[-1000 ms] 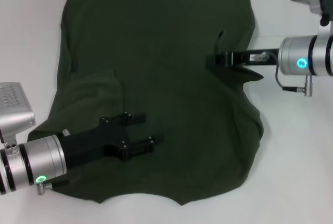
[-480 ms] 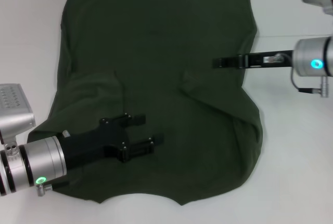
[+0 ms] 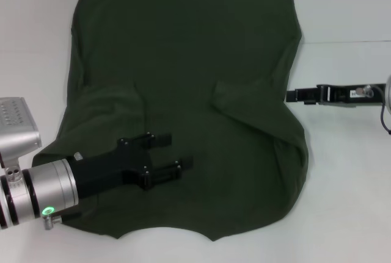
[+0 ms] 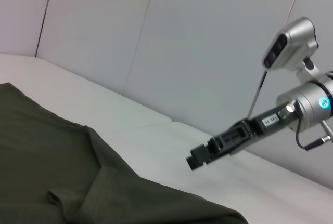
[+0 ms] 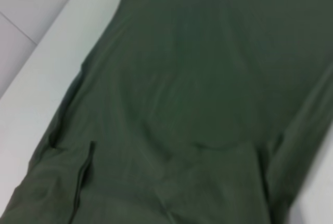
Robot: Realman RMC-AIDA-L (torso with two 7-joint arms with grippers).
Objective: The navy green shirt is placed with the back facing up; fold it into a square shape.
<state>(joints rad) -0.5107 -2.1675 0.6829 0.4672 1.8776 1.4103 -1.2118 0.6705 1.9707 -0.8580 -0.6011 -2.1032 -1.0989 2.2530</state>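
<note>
Shirt look: navy green shirt (image 3: 183,80), dark olive, plain side up, no print showing; both sleeves folded in over the body, left one w/ a soft ridge, right one ending in a small flap near mid-cloth.
Shirt pos: flat on the white surface (image 3: 348,202), hem at the far edge of head view, neck end nearest the robot.
Edges: right side bulges out near the folded sleeve; near edge scalloped; far corners fairly square.
Open room: bare surface to the shirt's right and on its left, wall panels beyond in left wrist view.
Left gripper (image 3: 177,153): over the shirt's near-left part, above the folded sleeve; jaws spread apart, nothing between them; contact w/ cloth can't tell.
Right gripper (image 3: 292,96): off the cloth, just beside the shirt's right edge, over bare surface; seen edge-on, jaws' state can't tell; nothing held.
</note>
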